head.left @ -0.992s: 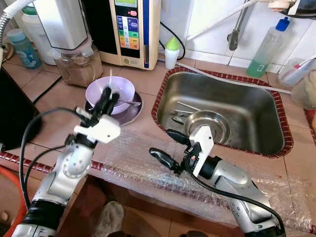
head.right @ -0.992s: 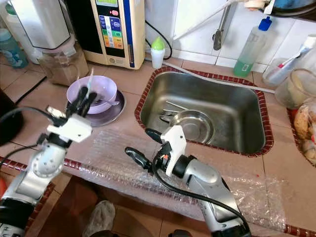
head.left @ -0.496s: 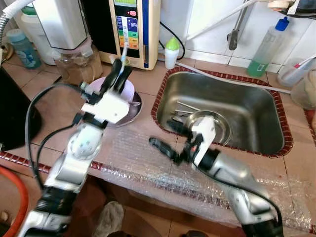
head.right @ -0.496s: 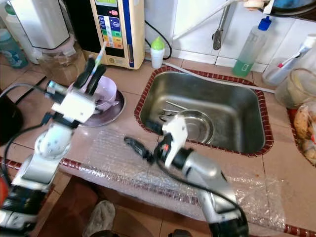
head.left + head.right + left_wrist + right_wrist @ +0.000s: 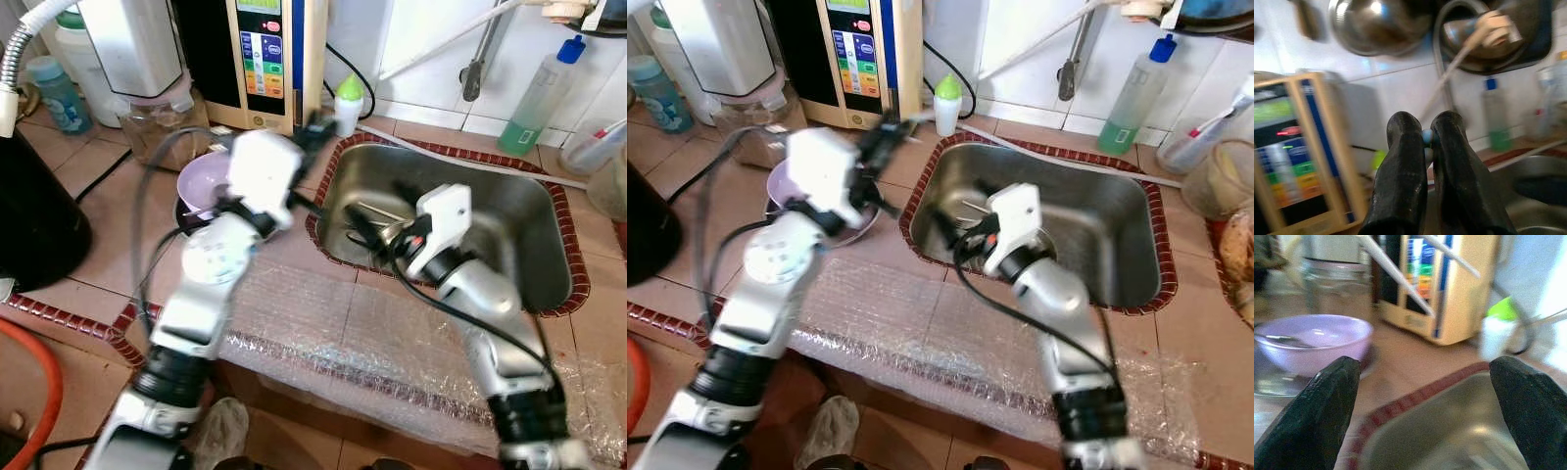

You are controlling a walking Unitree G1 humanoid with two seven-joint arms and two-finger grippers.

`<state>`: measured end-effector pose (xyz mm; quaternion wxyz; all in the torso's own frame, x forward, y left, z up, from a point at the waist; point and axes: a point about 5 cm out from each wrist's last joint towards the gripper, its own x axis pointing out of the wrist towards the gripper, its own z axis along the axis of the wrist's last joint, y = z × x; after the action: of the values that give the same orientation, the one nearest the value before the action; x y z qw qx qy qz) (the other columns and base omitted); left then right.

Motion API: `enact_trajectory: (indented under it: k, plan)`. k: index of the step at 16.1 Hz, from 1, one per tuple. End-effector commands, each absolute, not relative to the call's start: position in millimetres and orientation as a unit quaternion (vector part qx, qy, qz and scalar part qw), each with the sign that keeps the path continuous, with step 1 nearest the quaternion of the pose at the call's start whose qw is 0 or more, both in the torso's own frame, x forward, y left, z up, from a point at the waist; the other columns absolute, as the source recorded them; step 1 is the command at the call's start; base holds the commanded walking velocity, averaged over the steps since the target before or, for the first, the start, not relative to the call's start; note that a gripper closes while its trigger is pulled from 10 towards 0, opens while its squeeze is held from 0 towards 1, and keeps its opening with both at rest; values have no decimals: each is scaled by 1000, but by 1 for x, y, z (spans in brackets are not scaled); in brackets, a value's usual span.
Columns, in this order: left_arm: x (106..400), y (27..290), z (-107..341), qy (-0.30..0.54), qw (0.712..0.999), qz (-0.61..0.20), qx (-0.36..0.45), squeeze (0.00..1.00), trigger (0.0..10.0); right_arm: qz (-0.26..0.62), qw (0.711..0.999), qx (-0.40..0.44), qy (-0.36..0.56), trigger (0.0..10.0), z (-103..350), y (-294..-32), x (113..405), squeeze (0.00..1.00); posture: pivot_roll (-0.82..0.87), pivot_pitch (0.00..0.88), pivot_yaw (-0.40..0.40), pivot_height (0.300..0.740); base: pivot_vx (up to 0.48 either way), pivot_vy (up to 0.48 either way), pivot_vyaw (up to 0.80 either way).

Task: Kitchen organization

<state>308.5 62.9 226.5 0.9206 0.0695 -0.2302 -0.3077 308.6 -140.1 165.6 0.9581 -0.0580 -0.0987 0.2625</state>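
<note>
My left gripper [image 5: 315,125] is shut on a thin white stick [image 5: 1396,279] with a pale blue end [image 5: 1426,136]. It hangs by the back left corner of the steel sink [image 5: 534,230], right of the purple bowl [image 5: 201,181]. The bowl sits on a dark plate with a spoon in it. My right gripper [image 5: 377,215] is open, low over the sink's left half, with nothing between its fingers; in its wrist view it faces the purple bowl [image 5: 1308,340]. A steel bowl in the sink is mostly hidden by the right arm.
Bubble wrap [image 5: 372,343] covers the counter's front edge. Along the back stand a water appliance [image 5: 269,49], a blender jar [image 5: 147,127], a green-capped bottle [image 5: 345,103] and a green soap bottle [image 5: 539,93]. A black appliance [image 5: 29,225] stands at the left.
The left arm lifted the stick out of the purple bowl and swung it right to the sink's corner. The right gripper moved from above the bubble wrap to over the sink.
</note>
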Motion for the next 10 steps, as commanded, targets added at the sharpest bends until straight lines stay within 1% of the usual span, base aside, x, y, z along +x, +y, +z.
enact_trajectory:
  k: [1,4,5,8,10]
  plan:
    - [313,58,223,-191,923,-327,68,0,0,233,960,-103,-117,10000,171,-152,315,0,-70,0,31,740,0,0,0]
    - [314,52,213,-126,920,-368,41,0,0,223,955,-156,-122,10000,171,-161,319,0,-73,0,36,740,0,0,0]
    - [310,48,206,-95,908,-405,47,0,0,222,949,-186,-122,10000,168,-161,322,0,-75,0,41,740,0,0,0]
    - [306,46,205,-89,894,-433,81,0,0,260,941,-189,-110,10000,160,-152,324,0,-77,0,43,740,0,0,0]
    - [301,42,205,-92,879,-457,103,0,0,281,937,-181,-98,10000,154,-150,325,0,-76,2,40,740,0,0,0]
